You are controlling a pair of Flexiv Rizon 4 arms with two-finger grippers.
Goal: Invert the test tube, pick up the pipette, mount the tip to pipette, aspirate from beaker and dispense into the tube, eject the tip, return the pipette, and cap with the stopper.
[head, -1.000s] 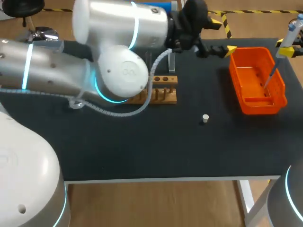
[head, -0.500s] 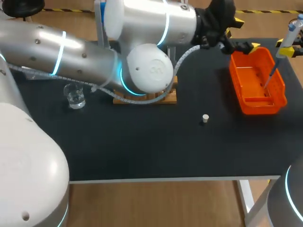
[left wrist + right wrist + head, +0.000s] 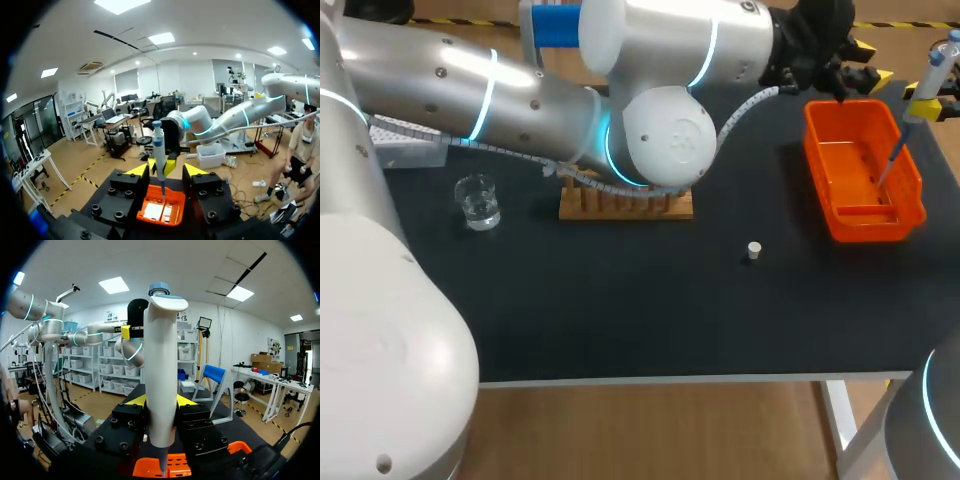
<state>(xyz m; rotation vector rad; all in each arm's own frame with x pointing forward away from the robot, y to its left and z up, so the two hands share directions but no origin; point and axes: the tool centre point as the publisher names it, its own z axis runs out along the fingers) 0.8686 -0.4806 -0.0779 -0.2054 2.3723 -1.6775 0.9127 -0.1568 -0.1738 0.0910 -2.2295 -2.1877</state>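
Across the table (image 3: 620,320) stretches the left arm (image 3: 520,100), left gripper (image 3: 166,171) half open and closing; right gripper (image 3: 160,400) clamps upright pipette (image 3: 161,365).

A black tabletop (image 3: 620,310) carries an orange bin (image 3: 868,228) just in front of the left pincer (image 3: 865,70). A wooden rack (image 3: 625,205), a glass beaker (image 3: 478,200) and a small white stopper (image 3: 753,250) sit well apart from that pincer.

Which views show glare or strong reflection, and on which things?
Head view: light glares on the silver left arm, and the beaker glints. Left wrist view: the floor of the orange basket is washed bright. Right wrist view: the pipette is evenly lit.
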